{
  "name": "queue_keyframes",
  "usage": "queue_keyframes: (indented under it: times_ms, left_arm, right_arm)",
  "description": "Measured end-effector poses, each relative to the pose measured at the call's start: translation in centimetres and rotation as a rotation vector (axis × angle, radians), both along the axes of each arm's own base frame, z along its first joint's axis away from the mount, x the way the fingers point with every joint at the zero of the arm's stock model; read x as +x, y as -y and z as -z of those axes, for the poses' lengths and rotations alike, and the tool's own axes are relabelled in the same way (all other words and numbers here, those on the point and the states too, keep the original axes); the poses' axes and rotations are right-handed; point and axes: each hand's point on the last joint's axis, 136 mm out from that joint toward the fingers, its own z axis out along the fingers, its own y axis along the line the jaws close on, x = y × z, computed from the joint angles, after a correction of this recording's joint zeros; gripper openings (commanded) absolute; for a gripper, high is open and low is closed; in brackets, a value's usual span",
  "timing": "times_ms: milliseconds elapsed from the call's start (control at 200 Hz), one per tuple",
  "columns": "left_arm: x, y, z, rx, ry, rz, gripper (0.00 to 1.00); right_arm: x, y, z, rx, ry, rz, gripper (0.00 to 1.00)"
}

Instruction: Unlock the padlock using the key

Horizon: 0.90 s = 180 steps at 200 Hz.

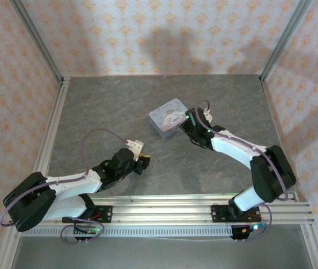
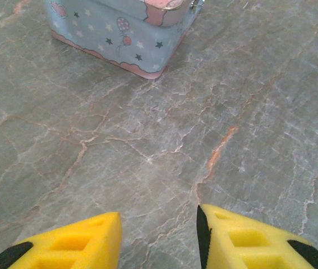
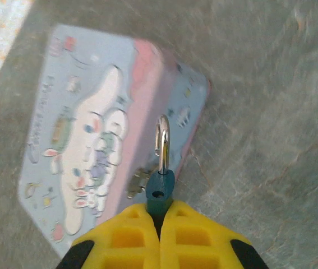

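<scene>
Yellow fingers of the left gripper (image 2: 159, 224) are seen parted to a moderate width above the grey stone-patterned table (image 2: 243, 129), with nothing between them. A pastel tin (image 2: 119, 33) is met ahead of that gripper and a little to its left, well apart from it. From above, the left gripper (image 1: 141, 160) is placed towards the near side of the table, below and left of the tin (image 1: 167, 116).

Further right, the right gripper (image 3: 160, 216) is pressed closed on the teal body of the padlock (image 3: 160, 188), which is held just beside the tin's (image 3: 86, 151) right edge. The padlock's long axis is laid straight out from the fingers, with the shackle (image 3: 162, 140) leading and its loop over the tin's pink rim. Whether the shackle is threaded through a clasp cannot be told. A small dull metal piece (image 3: 139, 182) is seen just left of the body. Whether it is the key or the tin's latch cannot be told.

The padlock is judged to lie up and to the right of the left gripper, across open table, and the right arm is plainly the nearer, since it holds the lock. The end opposite the shackle is buried between the right fingers, so access there may be blocked.
</scene>
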Motion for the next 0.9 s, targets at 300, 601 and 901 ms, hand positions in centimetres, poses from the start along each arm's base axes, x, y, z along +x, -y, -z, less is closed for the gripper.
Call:
queue_keyframes:
  times_ms: [300,601,901]
  left_arm:
    - [4.2,0.8,-5.1,0.032,-0.028,-0.052,0.45]
    - [6.6,2.9,-6.5,0.054,-0.123,-0.042,0.83]
    - [7.2,2.7,-8.0,0.084,-0.139,-0.069,1.0]
  right_arm:
    - [1.7,6.4,-3.0,-0.241,-0.131,-0.273,0.0]
    - [0.3,11.4,5.0,-0.232,-0.429,-0.424,0.0]
    - [2.0,12.3,8.1,-0.283,-0.507,-0.532,0.0]
